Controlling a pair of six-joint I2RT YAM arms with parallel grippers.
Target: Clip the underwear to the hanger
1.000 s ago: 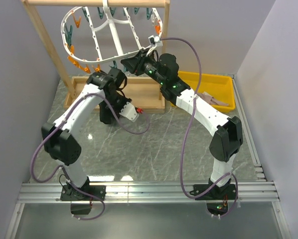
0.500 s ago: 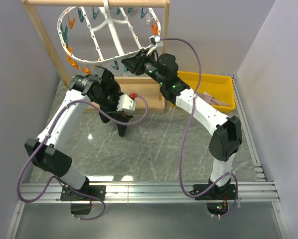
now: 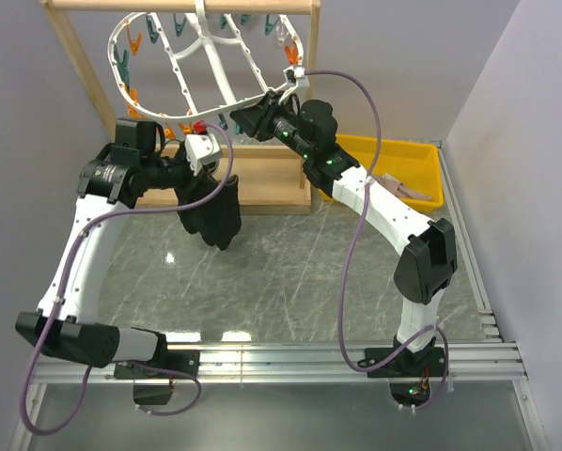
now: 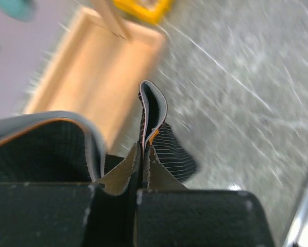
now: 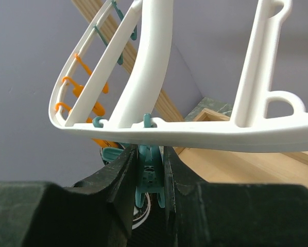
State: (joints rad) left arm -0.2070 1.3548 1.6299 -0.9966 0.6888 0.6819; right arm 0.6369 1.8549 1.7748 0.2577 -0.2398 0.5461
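Step in hand: bringing cloth to peg. Right gripper [image 5: 150,167] fingers pinch a teal peg [image 5: 148,180] under the hanger [image 5: 210,135] rim, likely to open it. Left gripper [image 4: 142,167] fingers are clamped on a fold of the underwear [image 3: 217,211], which dangles at the peg's 7 o'clock. Next: raise the fold into the peg's mouth. The wooden frame [image 3: 82,80] and neighbouring pegs crowd the approach; the yellow bin [image 3: 422,158] at 3 o'clock is no obstacle.

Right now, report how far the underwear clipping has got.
Done: the left pincer holds the underwear, dangling near the lower rim of the hanger. In hand: the right pincer is closed on a teal peg under that rim. Left: no peg grips the fabric yet; feed the waistband in and release.
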